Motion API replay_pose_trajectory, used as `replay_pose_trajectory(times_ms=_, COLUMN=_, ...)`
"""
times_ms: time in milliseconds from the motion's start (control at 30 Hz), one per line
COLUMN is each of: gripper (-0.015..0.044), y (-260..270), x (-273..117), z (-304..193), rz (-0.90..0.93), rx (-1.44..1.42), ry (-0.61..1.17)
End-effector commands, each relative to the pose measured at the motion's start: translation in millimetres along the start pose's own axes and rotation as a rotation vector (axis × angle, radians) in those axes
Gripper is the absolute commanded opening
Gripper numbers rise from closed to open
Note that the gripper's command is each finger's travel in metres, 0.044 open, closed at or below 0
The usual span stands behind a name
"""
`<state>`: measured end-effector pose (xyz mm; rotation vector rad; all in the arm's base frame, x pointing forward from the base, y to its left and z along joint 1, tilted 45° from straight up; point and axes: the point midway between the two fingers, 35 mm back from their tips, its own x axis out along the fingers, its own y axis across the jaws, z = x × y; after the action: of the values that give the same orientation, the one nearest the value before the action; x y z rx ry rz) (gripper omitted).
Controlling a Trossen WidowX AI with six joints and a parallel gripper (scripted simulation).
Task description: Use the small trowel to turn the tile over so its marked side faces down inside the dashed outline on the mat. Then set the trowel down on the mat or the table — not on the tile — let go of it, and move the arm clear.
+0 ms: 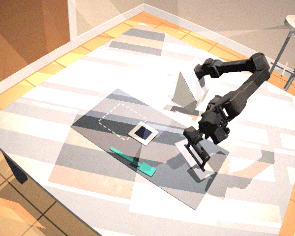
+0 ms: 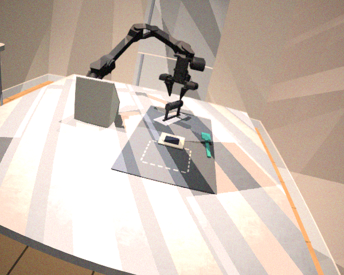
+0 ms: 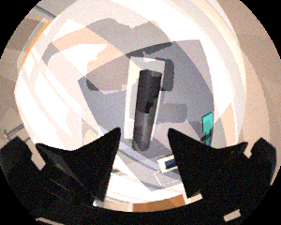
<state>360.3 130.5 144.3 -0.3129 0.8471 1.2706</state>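
Note:
The tile lies flat on the mat, its dark square facing up, mostly outside the dashed outline, at its edge. A trowel with a black bar handle on two posts rests with its pale plate on the mat. My gripper is open just above that handle and holds nothing. Its fingertips are hard to make out in the top view.
A teal flat-bladed tool lies along the mat's long edge, beside the tile. A large grey wedge-shaped block stands on the table beyond the mat's other long edge, near the arm's base.

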Motion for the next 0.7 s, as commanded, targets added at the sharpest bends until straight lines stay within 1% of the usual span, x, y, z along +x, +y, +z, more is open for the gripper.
replay_pose_trajectory(times_ms=0, gripper=0.0300, y=-0.5, x=-9.3, z=-0.4, rz=-0.001, rx=0.001, ry=0.000)
replay_pose_trajectory(times_ms=133, gripper=0.0300, y=-0.1, x=-11.5, z=-0.6, rz=-0.004, rx=0.001, ry=0.003)
replay_pose_trajectory(times_ms=233, gripper=0.0300, y=4.0, x=-3.3, z=-3.0, rz=-0.043, rx=-0.005, ry=0.050)
replay_pose_trajectory(times_ms=467, gripper=0.0300, y=13.8, x=16.8, z=-8.6, rz=-0.190, rx=-0.015, ry=0.156)
replay_pose_trajectory(times_ms=667, gripper=0.0300, y=19.8, x=28.7, z=-11.4, rz=-0.354, rx=-0.011, ry=0.203)
